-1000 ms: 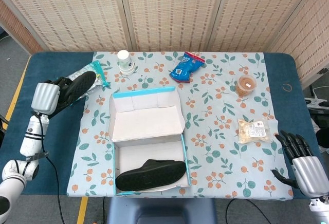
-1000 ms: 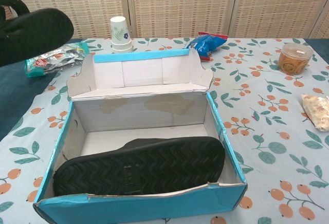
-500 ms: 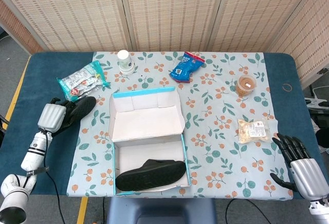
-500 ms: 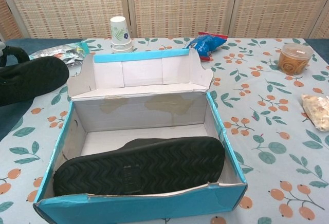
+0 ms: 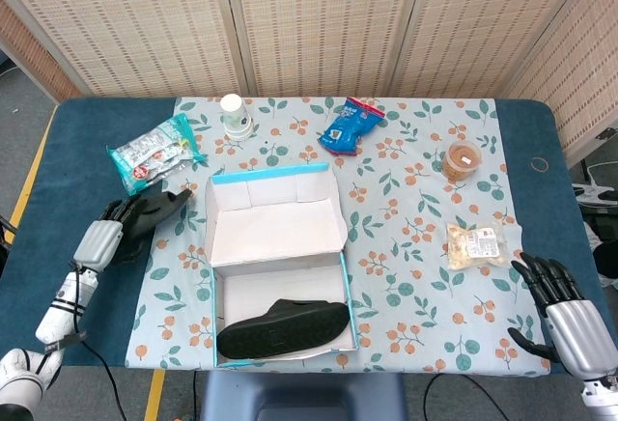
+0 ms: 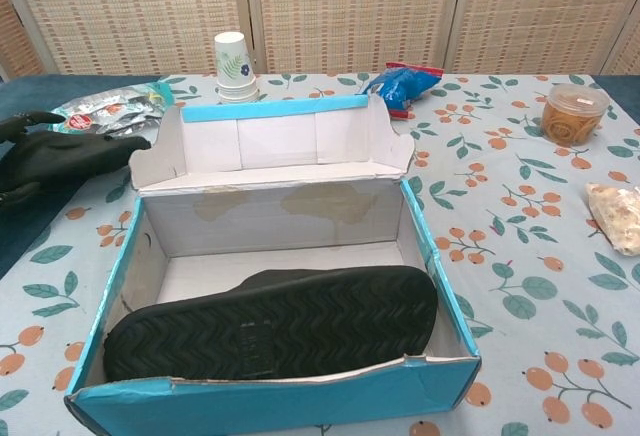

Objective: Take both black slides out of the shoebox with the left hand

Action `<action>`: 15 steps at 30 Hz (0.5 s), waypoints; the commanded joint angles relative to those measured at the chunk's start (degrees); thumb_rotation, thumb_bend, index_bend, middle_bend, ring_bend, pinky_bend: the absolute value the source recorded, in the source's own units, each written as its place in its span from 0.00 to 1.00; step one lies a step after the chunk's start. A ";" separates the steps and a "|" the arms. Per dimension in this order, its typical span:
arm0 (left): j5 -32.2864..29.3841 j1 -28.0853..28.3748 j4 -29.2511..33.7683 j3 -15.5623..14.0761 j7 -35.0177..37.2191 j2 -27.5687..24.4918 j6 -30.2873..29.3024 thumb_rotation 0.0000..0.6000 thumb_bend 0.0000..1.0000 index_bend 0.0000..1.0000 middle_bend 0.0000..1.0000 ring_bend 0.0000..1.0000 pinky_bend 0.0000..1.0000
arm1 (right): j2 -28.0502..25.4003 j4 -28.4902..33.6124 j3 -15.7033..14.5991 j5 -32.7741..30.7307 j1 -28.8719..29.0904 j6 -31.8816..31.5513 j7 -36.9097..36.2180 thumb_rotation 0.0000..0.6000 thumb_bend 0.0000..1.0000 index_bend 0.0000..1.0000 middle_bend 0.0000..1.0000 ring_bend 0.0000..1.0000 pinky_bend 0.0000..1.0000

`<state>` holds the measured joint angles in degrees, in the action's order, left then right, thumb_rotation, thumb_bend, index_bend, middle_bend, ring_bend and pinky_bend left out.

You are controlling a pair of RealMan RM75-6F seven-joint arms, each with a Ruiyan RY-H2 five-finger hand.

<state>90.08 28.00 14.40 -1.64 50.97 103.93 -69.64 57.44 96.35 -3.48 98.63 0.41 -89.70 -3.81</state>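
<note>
Since the earlier frame: I have brought the left hand [image 5: 104, 238] lower and nearer the table's front edge; the first black slide [image 5: 154, 210] is still tilted beside the shoebox [image 5: 280, 276].
Head view, materials: the shoebox is white cardboard inside with a turquoise rim, its lid folded back and open. The second black slide [image 5: 284, 329] is matte rubber, long and rounded, lying along the box's near wall. The tablecloth [image 5: 415, 247] is pale with a leaf-and-berry print over a dark blue table [image 5: 39, 170].
Head view, left hand: its fingers lie spread over the heel end of the first slide; whether they grip it or merely rest there I cannot tell.
Head view, right hand [image 5: 565, 310]: fingers apart, holding nothing, at the table's near right corner.
Head view, room: a crinkled foil snack bag [image 5: 154, 151] sits just behind the first slide; paper cup [image 5: 233, 112], blue packet [image 5: 350, 124], brown tub [image 5: 462, 160] and clear wrapped snack [image 5: 477, 245] stand well apart from the box.
Chest view, second slide: sole [image 6: 275, 331] outward, zigzag tread, propped on edge (it fills the box's near side).
Chest view, left hand [image 6: 25, 156]: dark fingers at the frame's left edge, touching the first slide, grip unclear.
</note>
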 commanded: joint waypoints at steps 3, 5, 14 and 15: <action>1.08 -2.61 3.35 -0.71 3.78 -1.79 -6.88 1.00 0.43 0.00 0.00 0.00 0.06 | 0.05 0.04 -0.07 0.08 0.07 0.26 0.23 1.00 0.10 0.00 0.00 0.00 0.00; 1.47 -2.94 4.58 -0.84 4.40 -2.63 -9.06 1.00 0.43 0.00 0.00 0.00 0.06 | 0.08 0.08 -0.05 0.03 0.13 0.40 0.31 1.00 0.10 0.00 0.00 0.00 0.00; 0.87 -2.88 21.85 2.50 8.62 -11.75 -19.64 1.00 0.41 0.00 0.00 0.00 0.06 | 0.09 0.10 -0.11 0.05 0.19 0.64 0.26 1.00 0.10 0.00 0.00 0.00 0.00; 1.53 -3.01 28.01 2.40 9.30 -14.97 -20.96 1.00 0.41 0.01 0.00 0.00 0.06 | 0.08 0.08 -0.09 -0.03 0.16 0.61 0.22 1.00 0.10 0.00 0.00 0.00 0.00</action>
<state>91.31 25.15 30.66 -0.60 58.46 95.57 -86.25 57.52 96.44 -3.58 98.62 0.59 -89.09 -3.57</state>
